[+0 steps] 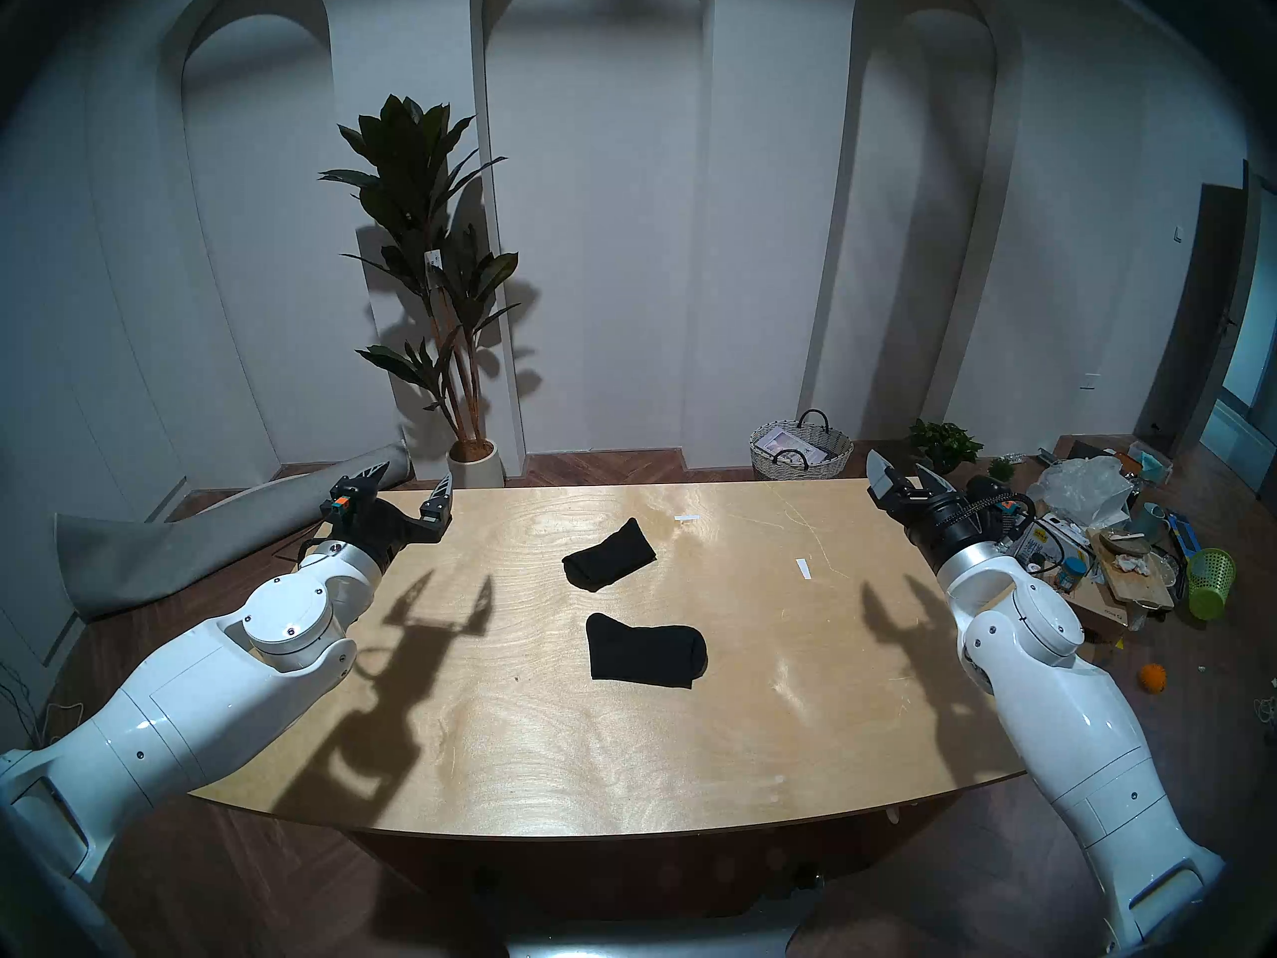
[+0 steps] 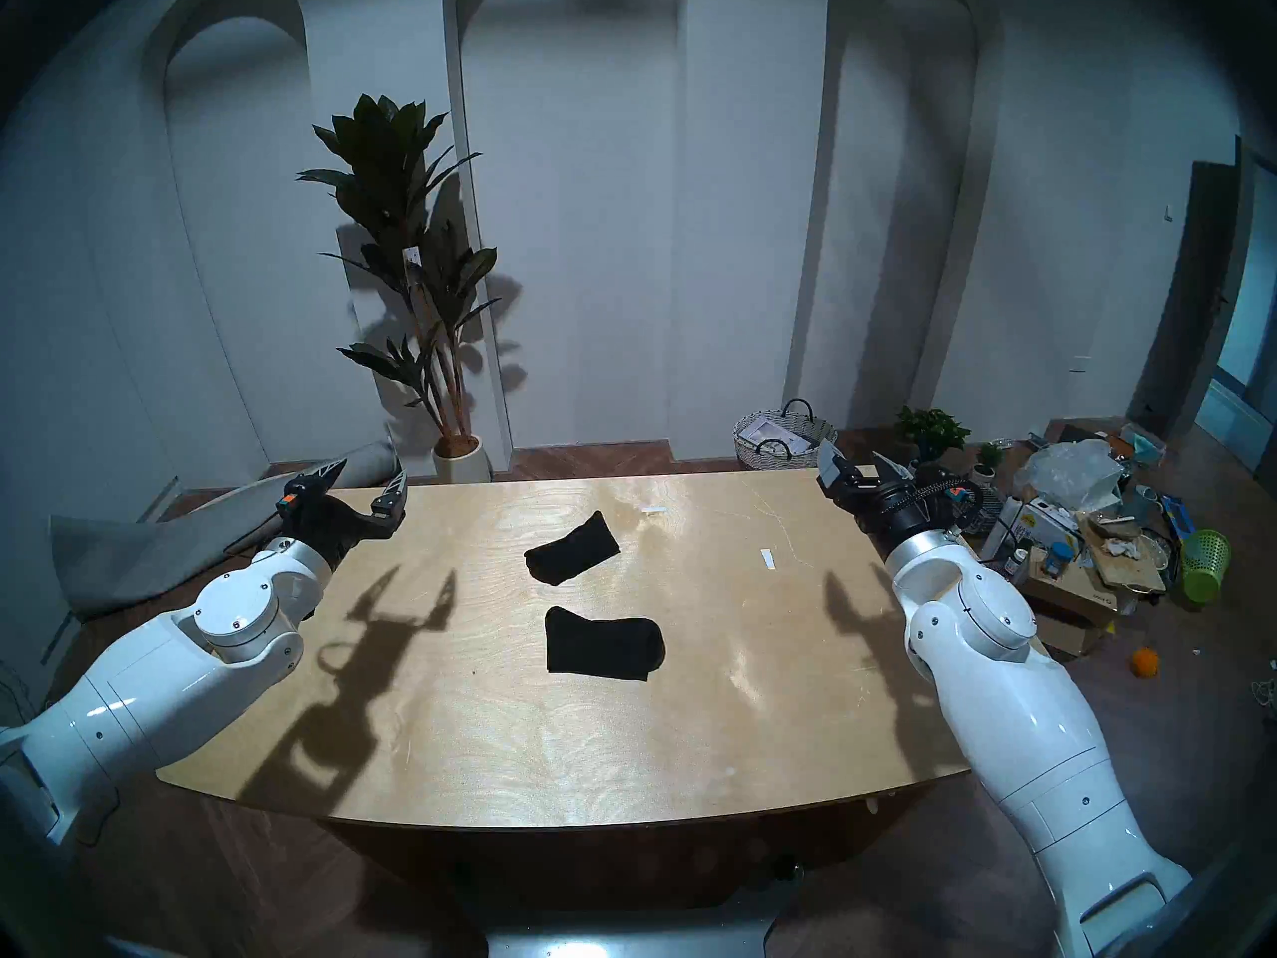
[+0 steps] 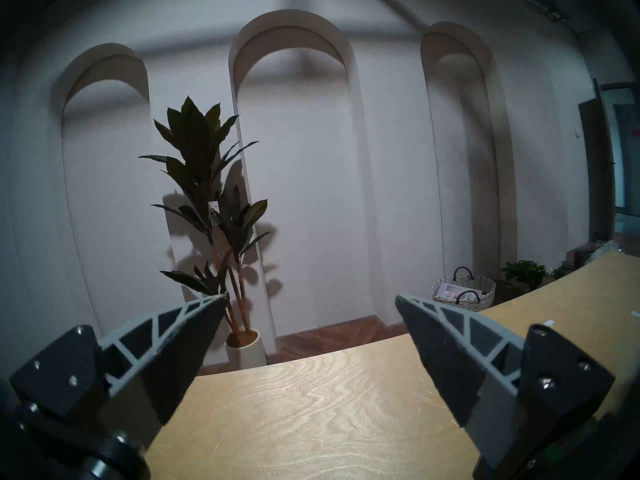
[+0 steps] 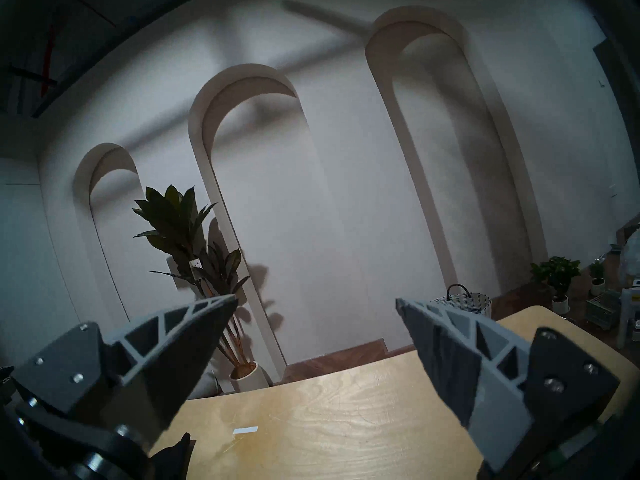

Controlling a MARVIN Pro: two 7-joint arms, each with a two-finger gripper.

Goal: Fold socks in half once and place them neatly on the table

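Two black socks lie in the middle of the light wooden table (image 1: 622, 763). The far sock (image 1: 608, 554) (image 2: 572, 547) lies at a slant and looks doubled over. The near sock (image 1: 646, 651) (image 2: 604, 644) lies flat and crosswise, also doubled over. My left gripper (image 1: 413, 476) (image 3: 311, 295) hovers open and empty over the table's far left corner. Over the far right corner, my right gripper (image 1: 902, 469) (image 4: 317, 299) is open and empty too. A dark fabric tip (image 4: 175, 456) shows at the bottom of the right wrist view.
Two white tape strips (image 1: 687, 517) (image 1: 803, 568) are stuck on the tabletop. Behind the table stand a tall potted plant (image 1: 428, 279) and a woven basket (image 1: 800, 452). A rolled grey mat (image 1: 207, 542) lies on the floor at left; clutter (image 1: 1105, 535) crowds the floor at right.
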